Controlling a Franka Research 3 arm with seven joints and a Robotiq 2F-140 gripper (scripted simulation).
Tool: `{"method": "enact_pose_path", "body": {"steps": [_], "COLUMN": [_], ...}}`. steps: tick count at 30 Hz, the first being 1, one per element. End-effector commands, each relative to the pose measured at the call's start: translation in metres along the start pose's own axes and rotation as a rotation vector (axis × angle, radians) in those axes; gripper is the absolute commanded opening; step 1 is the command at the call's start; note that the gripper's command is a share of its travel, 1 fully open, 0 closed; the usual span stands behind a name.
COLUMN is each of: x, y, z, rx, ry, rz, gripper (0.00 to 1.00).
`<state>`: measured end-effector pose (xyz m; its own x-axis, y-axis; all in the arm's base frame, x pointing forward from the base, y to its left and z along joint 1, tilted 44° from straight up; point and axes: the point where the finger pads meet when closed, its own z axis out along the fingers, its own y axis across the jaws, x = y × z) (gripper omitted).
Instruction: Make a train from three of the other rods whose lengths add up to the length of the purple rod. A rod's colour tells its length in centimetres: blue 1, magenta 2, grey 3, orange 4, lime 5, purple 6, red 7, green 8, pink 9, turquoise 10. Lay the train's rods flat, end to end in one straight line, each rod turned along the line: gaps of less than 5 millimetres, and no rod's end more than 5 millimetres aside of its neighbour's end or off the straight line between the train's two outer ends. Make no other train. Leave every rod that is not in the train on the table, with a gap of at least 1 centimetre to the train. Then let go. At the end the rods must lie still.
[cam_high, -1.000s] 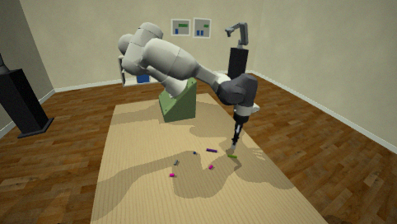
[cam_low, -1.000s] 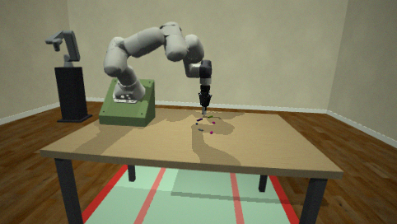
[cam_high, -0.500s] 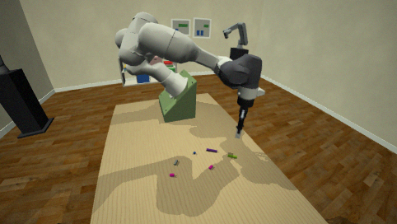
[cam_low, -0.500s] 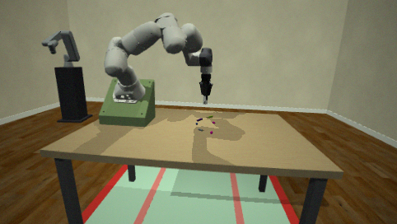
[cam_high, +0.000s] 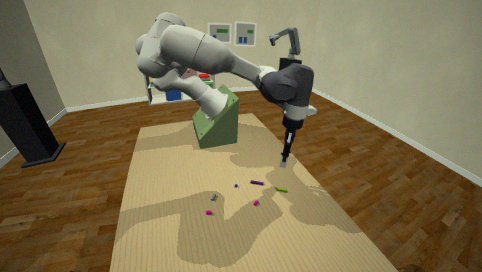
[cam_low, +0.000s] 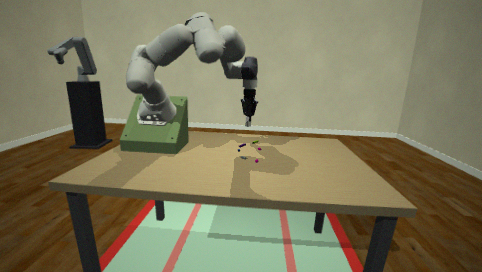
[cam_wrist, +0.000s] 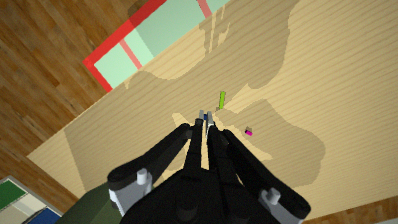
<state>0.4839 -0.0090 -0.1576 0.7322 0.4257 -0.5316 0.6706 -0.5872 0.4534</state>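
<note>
My gripper (cam_high: 283, 162) hangs well above the table's right side, also in the exterior view (cam_low: 248, 121). In the wrist view its fingers are shut on a small blue rod (cam_wrist: 205, 116) at the fingertips. On the table lie the purple rod (cam_high: 257, 183), a lime rod (cam_high: 282, 190) just right of it, a second blue rod (cam_high: 236, 185), a grey rod (cam_high: 214, 197) and two magenta rods (cam_high: 256, 202) (cam_high: 209, 212). The wrist view shows the lime rod (cam_wrist: 221, 100) and one magenta rod (cam_wrist: 248, 131) below the fingers.
The arm's green base (cam_high: 216, 122) stands at the table's far end. The table's right edge (cam_high: 320, 192) runs close to the lime rod. A black pedestal (cam_high: 27, 125) stands on the floor at the left.
</note>
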Motion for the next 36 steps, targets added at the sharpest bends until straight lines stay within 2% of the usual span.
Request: {"method": "enact_pose_path", "body": {"steps": [1, 3, 11, 13, 14, 18, 36], "x": [-0.022, -0.036, -0.060, -0.060, -0.072, -0.089, -0.090], "y": [0.036, 0.051, 0.072, 0.072, 0.082, 0.095, 0.095], "z": [-0.002, -0.002, -0.001, -0.001, 0.000, 0.001, 0.005], "rx": [0.002, 0.001, 0.000, 0.000, -0.001, -0.002, -0.001], "ry": [0.007, 0.007, 0.006, 0.006, 0.004, 0.001, 0.001], "rz": [-0.128, -0.179, -0.256, -0.256, -0.294, -0.345, -0.346], "gripper": [0.03, 0.03, 0.03, 0.03, 0.03, 0.03, 0.03]}}
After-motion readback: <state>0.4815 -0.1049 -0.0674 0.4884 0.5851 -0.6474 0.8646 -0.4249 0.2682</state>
